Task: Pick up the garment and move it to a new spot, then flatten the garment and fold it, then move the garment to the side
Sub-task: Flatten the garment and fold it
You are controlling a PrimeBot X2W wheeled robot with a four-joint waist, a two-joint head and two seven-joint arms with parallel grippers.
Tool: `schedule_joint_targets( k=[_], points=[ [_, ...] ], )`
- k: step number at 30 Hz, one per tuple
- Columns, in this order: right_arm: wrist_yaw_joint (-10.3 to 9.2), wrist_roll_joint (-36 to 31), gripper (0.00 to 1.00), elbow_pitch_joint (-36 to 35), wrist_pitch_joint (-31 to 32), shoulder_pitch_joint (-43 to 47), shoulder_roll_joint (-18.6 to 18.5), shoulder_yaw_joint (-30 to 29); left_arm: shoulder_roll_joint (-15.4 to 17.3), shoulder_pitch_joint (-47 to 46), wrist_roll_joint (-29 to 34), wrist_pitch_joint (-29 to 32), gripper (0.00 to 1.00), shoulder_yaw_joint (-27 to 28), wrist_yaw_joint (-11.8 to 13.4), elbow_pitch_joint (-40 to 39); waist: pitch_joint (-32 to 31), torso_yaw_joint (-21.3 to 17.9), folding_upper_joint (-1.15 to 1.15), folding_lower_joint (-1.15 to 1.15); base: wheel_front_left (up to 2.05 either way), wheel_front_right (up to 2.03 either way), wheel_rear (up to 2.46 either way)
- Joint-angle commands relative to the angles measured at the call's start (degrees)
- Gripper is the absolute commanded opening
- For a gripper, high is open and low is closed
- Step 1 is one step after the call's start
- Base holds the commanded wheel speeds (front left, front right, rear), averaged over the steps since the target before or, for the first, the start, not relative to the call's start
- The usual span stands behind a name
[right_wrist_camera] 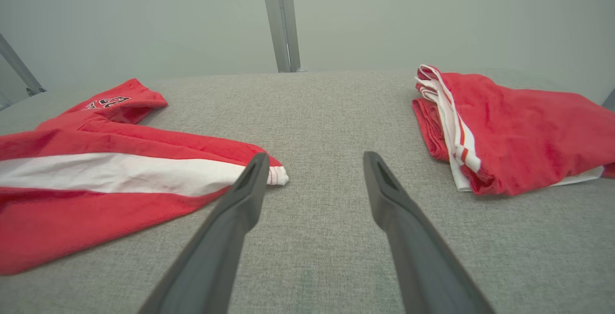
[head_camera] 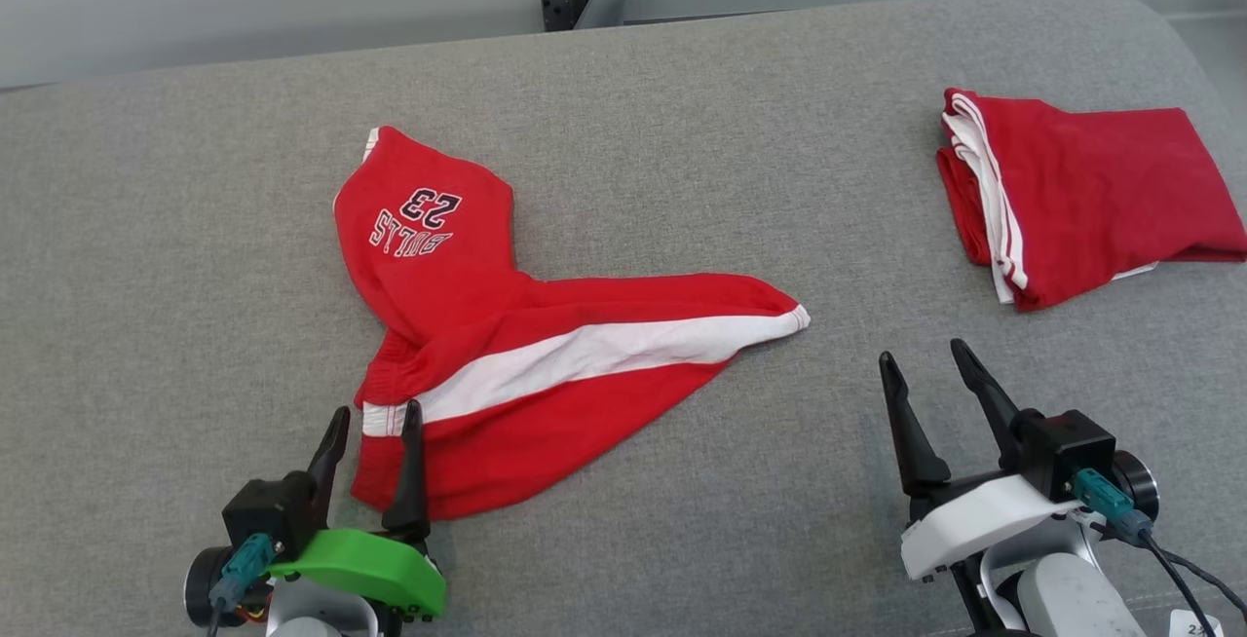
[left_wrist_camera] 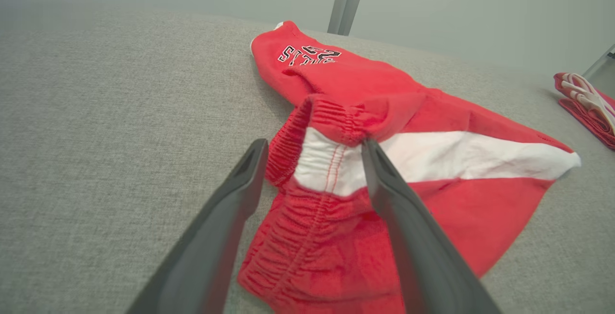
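Crumpled red cloth shorts w/ white side stripe lie left-centre on grey fabric bench. Left gripper: jaws wide open astride waistband, nothing held; right gripper open too, over bare bench. Risk: pinch catches one layer only, so shorts drag & bunch.

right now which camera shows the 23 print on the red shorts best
Head view: the 23 print faces the camera, digits and lettering clear though upside down. Left wrist view shows it small and foreshortened; right wrist view, tiny at far left.
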Motion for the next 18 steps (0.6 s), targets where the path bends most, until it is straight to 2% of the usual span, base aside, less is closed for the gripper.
schedule_joint_targets(
  k=[1, 6, 7, 8, 10, 11, 15, 18],
  points=[
    [-0.1, 0.3, 1.0, 0.1, 0.0, -0.4, -0.3, 0.1, 0.2, -0.8, -0.1, 0.0, 1.0, 0.0, -0.3, 0.4, 0.5, -0.1, 0.0, 0.0, 0.0, 0.0, 0.0],
    [-0.1, 0.5, 1.0, 0.0, 0.0, -0.9, -0.2, 0.1, 0.2, -1.5, -0.3, 0.0, 1.0, -0.2, -1.1, 1.1, 1.1, 0.2, 0.0, 0.0, 0.0, 0.0, 0.0],
    [-0.1, 0.5, 1.0, 0.0, 0.0, -1.0, -0.2, 0.2, 0.2, -1.5, -0.4, 0.0, 0.96, -0.3, -1.2, 1.2, 1.2, 0.2, 0.0, 0.0, 0.0, 0.0, 0.0],
    [-0.1, 0.5, 1.0, 0.0, 0.0, -1.0, -0.2, 0.2, 0.2, -1.5, -0.5, 0.0, 0.69, -0.5, -1.2, 1.2, 1.2, 0.3, 0.0, 0.0, 0.0, 0.0, 0.0],
    [-0.1, 0.5, 1.0, 0.0, 0.0, -1.0, -0.2, 0.2, 0.2, -1.6, -0.6, 0.0, 0.25, -0.5, -1.4, 1.2, 1.3, 0.4, 0.0, 0.0, 0.0, 0.0, 0.0],
    [-0.1, 0.6, 1.0, 0.1, 0.0, -1.1, -0.2, 0.1, 0.2, -1.7, -0.6, 0.0, 0.0, -0.5, -1.6, 1.2, 1.4, 0.6, 0.0, 0.0, 0.0, 0.0, 0.0],
    [-0.1, 0.8, 1.0, 0.5, 0.0, -1.2, -0.2, 0.4, 0.2, -1.7, -0.7, 0.0, 0.0, 0.2, -1.7, 0.0, 1.9, 1.3, 0.0, 0.0, 0.0, 0.0, 0.0],
    [-0.1, 1.4, 1.0, 1.4, 0.0, -1.8, -0.3, 1.1, 0.2, -1.8, 0.0, 0.0, 0.0, 1.4, -0.4, -1.0, 2.6, 2.2, 0.0, 0.0, 0.0, 0.0, 0.0]
  ],
)
